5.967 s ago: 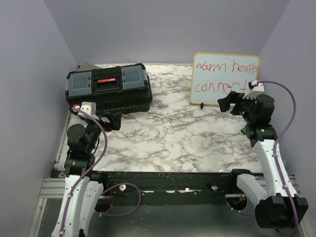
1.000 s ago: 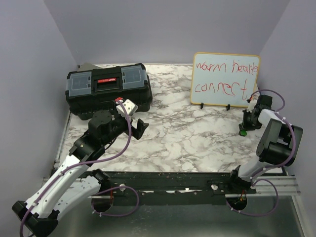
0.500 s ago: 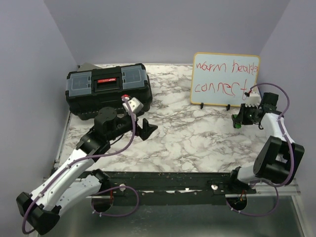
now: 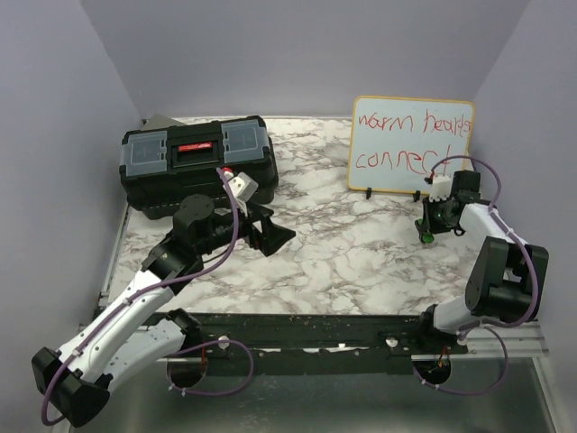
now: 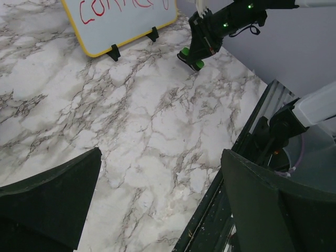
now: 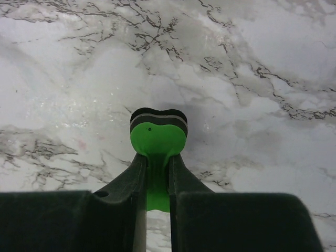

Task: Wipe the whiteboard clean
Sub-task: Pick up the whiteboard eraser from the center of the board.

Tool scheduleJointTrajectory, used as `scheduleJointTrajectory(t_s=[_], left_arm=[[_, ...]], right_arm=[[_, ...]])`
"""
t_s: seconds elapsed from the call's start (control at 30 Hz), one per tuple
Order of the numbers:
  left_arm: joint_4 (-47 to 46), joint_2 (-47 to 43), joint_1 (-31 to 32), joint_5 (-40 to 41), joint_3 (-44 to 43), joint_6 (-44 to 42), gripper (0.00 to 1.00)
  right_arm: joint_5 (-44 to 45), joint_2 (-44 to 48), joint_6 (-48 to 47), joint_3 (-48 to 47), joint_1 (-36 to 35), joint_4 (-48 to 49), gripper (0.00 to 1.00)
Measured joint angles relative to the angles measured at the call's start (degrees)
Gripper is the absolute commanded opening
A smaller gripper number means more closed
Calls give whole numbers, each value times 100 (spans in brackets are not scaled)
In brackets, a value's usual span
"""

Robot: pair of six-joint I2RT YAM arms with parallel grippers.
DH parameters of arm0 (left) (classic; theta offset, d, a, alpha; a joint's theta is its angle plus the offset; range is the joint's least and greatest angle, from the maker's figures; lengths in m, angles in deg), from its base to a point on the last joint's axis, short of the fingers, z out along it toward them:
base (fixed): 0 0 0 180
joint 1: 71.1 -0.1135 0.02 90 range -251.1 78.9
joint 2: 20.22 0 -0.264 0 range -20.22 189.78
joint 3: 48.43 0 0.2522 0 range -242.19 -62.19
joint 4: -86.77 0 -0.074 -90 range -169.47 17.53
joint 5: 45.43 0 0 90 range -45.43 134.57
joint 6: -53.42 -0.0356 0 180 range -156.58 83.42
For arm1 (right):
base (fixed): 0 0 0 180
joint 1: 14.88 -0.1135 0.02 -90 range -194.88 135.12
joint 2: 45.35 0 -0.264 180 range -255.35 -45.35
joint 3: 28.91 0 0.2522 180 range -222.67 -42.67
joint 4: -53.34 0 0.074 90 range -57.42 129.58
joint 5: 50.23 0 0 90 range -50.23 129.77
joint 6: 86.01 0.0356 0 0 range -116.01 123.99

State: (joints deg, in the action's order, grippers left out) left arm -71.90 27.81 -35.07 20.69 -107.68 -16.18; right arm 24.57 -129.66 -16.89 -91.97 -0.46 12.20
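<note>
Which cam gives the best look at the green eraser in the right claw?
Right wrist: the green eraser sits close and centred, pinched in the right claw, black pad visible. Top external shows only a green speck; left wrist shows it small and far.

Bright, even light from above
Soft glare on the marble table (image 6: pixel 89 105); left gripper (image 5: pixel 160 157) looms dark and slightly blurred

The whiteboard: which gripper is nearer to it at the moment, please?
Right. The right gripper, shut on a green eraser, hangs just in front of the whiteboard, near its lower right corner; the left gripper, open, is mid-table by the toolbox.
</note>
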Motion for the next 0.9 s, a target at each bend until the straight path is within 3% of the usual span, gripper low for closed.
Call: scheduleJointTrajectory(t_s=[0.57, 0.9], left_arm=[[-192, -396, 4, 85, 713, 387, 96], [-219, -422, 4, 90, 876, 380, 96]], right_arm=[[595, -693, 210, -55, -581, 210, 34], [643, -629, 306, -48, -584, 210, 37]])
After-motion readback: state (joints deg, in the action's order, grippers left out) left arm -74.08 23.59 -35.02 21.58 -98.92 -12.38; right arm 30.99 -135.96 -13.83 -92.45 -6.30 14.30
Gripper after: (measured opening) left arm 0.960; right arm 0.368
